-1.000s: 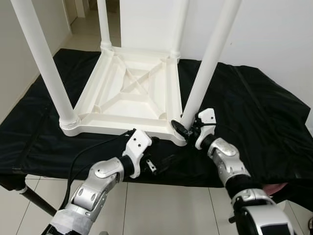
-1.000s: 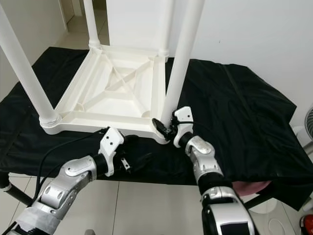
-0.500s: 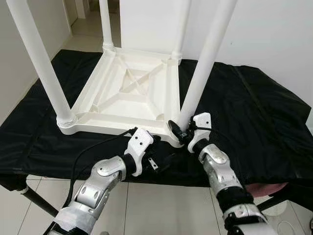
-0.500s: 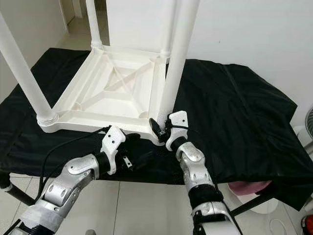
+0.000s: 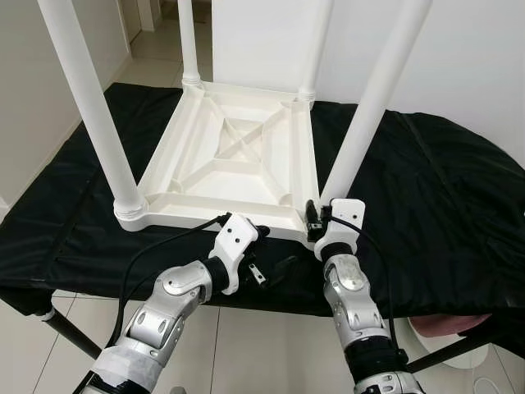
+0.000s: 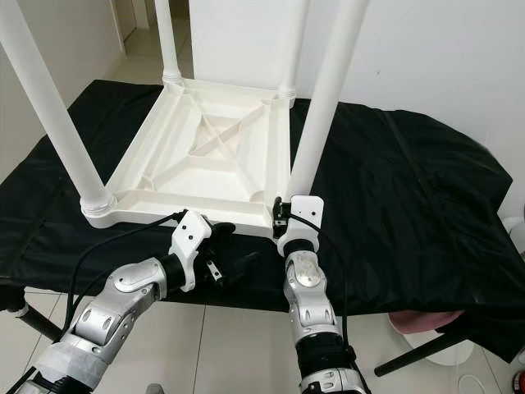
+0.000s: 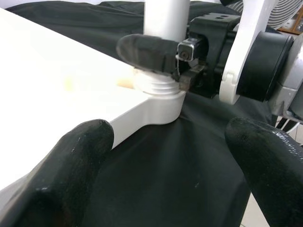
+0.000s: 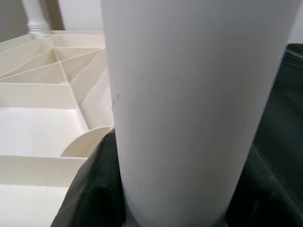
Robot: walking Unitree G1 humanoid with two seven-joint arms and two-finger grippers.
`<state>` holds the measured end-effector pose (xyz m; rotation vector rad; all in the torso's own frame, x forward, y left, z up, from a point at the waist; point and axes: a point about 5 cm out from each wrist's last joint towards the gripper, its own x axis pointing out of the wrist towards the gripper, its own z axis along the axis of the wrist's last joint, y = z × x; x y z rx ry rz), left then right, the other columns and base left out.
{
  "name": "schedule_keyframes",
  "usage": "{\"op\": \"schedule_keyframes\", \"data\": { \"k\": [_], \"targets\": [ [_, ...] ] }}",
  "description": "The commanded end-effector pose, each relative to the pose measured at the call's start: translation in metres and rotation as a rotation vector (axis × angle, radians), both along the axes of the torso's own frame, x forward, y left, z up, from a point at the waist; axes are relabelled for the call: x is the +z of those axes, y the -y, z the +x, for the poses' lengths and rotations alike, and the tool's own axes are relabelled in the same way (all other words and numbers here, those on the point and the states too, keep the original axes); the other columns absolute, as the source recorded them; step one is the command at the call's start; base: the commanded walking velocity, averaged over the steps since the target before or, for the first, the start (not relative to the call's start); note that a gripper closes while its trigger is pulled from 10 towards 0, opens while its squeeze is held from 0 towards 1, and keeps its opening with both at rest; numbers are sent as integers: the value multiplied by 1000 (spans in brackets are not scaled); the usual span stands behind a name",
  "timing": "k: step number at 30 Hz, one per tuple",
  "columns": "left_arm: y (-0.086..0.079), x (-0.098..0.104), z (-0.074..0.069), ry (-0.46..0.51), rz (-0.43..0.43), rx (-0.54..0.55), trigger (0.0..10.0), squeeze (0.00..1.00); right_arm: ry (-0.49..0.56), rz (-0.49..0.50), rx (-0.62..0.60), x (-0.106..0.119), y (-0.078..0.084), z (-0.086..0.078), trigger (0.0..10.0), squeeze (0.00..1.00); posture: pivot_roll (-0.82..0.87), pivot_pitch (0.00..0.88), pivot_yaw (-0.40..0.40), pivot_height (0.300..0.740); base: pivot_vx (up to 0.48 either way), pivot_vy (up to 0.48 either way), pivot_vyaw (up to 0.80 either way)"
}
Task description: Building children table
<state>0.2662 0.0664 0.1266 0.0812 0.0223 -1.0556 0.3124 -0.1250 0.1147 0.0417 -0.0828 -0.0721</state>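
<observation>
Swinging in from the right, the right gripper (image 5: 314, 220) now pinches the near-right leg (image 5: 373, 107) at its base. Upside down on the black cloth (image 5: 435, 189) sits the white table (image 5: 230, 164), with the left gripper (image 5: 275, 271) spread wide just near its front edge.

White table (image 5: 234, 160), black cloth (image 5: 426, 197), silver arms, black claw fingers (image 7: 71, 161)

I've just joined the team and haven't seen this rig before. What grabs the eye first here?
A white children's table lies upside down on a black cloth, its four legs pointing up. The right tool clasps the base of the nearest leg at the table's corner, while the left tool hovers open just before the table's near edge.
</observation>
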Motion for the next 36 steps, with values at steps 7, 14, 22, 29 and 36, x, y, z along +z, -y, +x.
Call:
{"op": "schedule_keyframes", "data": {
  "k": [7,14,22,29,36],
  "targets": [
    [-2,-1,2,5,1,43,10000,0,-113,-34,-95,-19,23,-3,10000,0,-35,0,-54,740,0,0,0],
    [-3,-1,0,7,2,50,10000,0,-48,-31,-12,-5,33,9,10000,1000,-22,0,-61,740,0,0,0],
    [-6,1,0,14,0,75,10000,0,-58,-74,252,-1,30,18,10000,0,-4,0,-71,740,0,0,0],
    [-8,2,0,15,1,82,10000,0,-38,-174,507,4,26,22,10000,0,0,0,-70,740,0,0,0],
    [-8,2,0,13,1,80,10000,0,-34,-249,690,10,26,28,10000,0,1,0,-69,740,0,0,0]
  ]
}}
